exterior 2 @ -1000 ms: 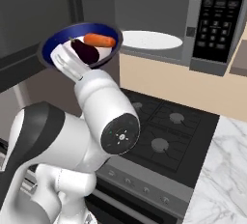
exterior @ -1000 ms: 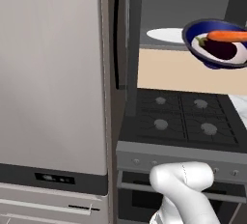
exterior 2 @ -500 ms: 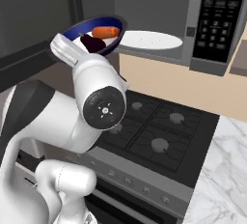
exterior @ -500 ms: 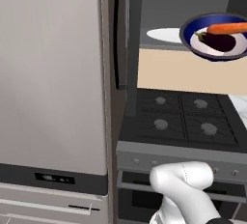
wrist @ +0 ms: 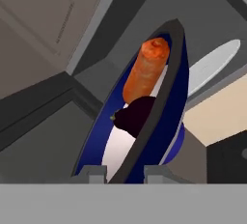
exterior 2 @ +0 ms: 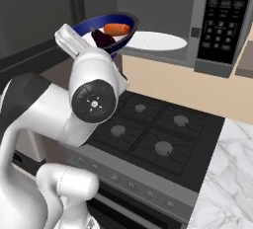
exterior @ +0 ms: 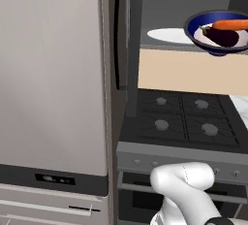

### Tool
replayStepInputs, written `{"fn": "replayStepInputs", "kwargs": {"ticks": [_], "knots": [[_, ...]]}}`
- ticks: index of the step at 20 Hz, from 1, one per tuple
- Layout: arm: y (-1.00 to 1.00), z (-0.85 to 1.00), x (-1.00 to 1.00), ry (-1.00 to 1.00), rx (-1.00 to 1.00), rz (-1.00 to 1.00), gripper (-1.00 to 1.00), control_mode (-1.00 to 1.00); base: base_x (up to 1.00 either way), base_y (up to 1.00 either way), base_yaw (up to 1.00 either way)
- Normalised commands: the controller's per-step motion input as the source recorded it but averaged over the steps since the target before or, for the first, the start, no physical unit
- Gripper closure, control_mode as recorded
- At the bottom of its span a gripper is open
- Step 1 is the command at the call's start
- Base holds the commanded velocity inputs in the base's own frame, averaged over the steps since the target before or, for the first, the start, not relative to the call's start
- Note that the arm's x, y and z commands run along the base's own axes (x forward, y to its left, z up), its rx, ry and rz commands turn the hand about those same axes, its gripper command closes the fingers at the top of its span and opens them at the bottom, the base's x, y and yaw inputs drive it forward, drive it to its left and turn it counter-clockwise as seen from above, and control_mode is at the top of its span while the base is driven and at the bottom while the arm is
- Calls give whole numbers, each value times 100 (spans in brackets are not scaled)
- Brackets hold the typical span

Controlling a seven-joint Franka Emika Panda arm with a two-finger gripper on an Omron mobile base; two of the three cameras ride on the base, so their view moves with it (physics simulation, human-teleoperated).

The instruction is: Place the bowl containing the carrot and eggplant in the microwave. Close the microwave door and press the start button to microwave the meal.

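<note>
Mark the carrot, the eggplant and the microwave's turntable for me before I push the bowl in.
carrot [exterior: 231, 24], left base view, middle of its orange body.
eggplant [exterior: 223, 36], left base view, its dark purple flank.
turntable [exterior 2: 157, 40], right base view, bare white centre of the disc.

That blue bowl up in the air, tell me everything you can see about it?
The bowl is round, glossy dark blue with a white inner centre. It is held up in the air above the stove, in front of the open microwave's white turntable, roughly level. An orange carrot and a dark purple eggplant lie inside, touching. The claw grips its near rim, one finger on each side.
</note>
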Motion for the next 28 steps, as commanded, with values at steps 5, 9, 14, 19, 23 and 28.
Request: {"fn": "replayStepInputs", "kwargs": {"ticks": [5,9,14,19,23,28], "knots": [[0,9,25,0,9,-15,100,-100,0,0,0],[0,12,25,0,7,-12,100,-100,0,0,0],[0,8,29,0,7,-10,100,-100,0,0,0],[0,0,47,1,6,-4,100,-100,0,0,0],[-1,0,58,4,5,0,100,-100,0,0,0],[-6,0,54,9,5,0,100,-100,0,0,0]]}}
